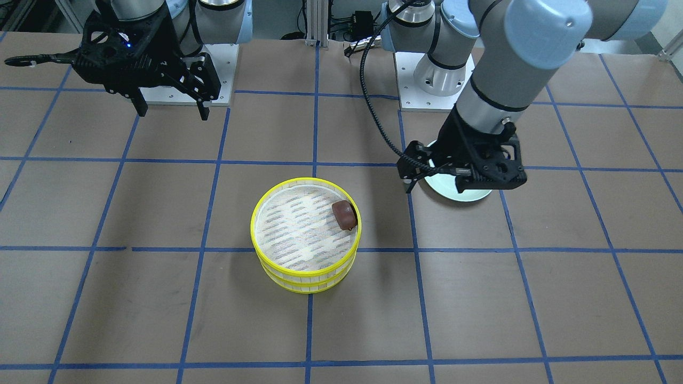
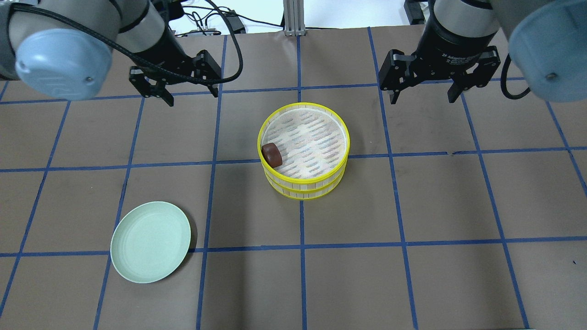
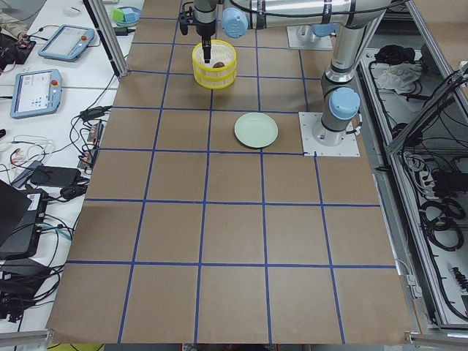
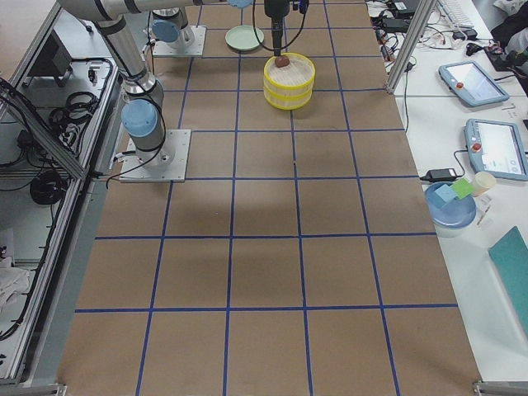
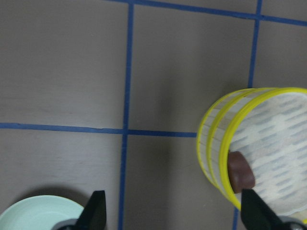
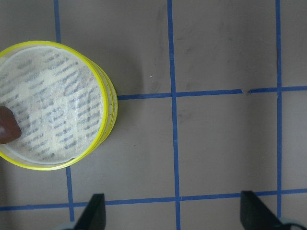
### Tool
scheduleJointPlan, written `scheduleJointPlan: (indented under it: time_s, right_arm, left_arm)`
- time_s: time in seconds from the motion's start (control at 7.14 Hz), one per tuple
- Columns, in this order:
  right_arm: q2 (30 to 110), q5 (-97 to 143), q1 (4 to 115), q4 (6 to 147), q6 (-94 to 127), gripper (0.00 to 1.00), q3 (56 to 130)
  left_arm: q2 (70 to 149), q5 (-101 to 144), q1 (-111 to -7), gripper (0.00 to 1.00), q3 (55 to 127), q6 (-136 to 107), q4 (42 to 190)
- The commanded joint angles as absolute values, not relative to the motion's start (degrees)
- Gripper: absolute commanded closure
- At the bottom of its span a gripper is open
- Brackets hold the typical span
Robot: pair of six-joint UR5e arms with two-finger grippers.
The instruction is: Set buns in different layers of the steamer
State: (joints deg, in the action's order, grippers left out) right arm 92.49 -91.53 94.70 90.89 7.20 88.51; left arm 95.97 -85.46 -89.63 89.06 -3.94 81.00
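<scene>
Left tool (image 2: pixel 192 97) spread, brown bun (image 2: pixel 272 154) in top layer (image 2: pixel 314 143)

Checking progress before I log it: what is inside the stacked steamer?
The top layer holds one brown bun against its rim. The lower layer is covered by the top one, so its inside cannot be seen.

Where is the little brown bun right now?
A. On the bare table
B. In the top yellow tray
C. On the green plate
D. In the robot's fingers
B: the brown bun lies on the mesh floor of the top tray, right against its yellow rim.
</scene>
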Motion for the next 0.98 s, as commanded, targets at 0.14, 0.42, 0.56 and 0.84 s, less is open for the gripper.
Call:
scheduleJointPlan:
  time_s: [0.14,0.42,0.56,0.84]
  right_arm:
    - [92.37,-91.32,94.57,92.55,7.29,0.0,88.51]
    - [92.37,-91.32,94.57,92.46,7.38,0.0,88.51]
    - [92.37,-91.41,94.57,92.46,7.3,0.0,88.51]
    - [92.37,-91.41,94.57,92.46,7.29,0.0,88.51]
  left_arm:
    - [88.88,-91.49,-86.57,0.0,89.03,0.97,84.46]
    - [87.02,-91.41,-86.66,0.0,90.61,0.7,86.75]
    - [85.53,-88.27,-86.75,0.0,90.96,0.7,86.92]
    - [83.16,-88.06,-86.84,0.0,93.24,1.05,88.67]
